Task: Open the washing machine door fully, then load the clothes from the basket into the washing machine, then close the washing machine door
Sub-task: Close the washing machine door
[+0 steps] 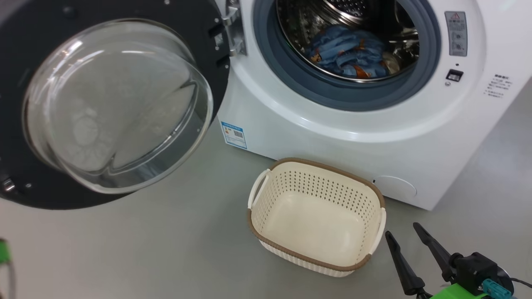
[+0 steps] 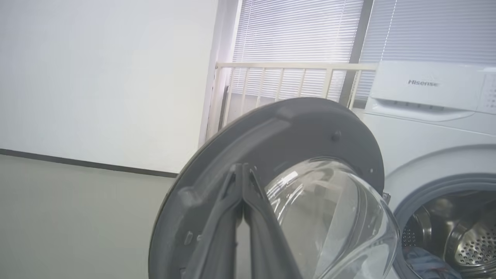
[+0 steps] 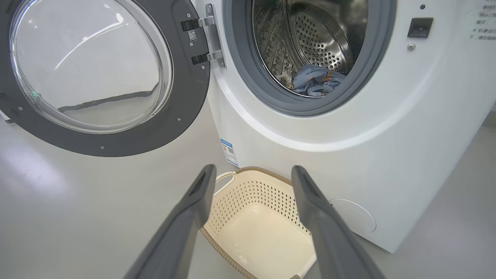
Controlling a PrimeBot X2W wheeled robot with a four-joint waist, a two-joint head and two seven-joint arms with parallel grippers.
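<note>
Looks like a bare laundry test room: big white front-loading washing machine on smooth grey floor, plain white wall, slatted white window blinds.

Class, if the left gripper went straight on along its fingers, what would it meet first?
Likely the washing machine door: the left gripper points at its inner face beside the glass bowl; depth unclear.

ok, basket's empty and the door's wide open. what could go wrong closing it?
1. The clothes lie at the front of the drum, close to the grey seal; a fold might get pinched by the door.
2. The left fingers are shut, pointing at the door's inner face beside the glass; a push might slip.
</note>
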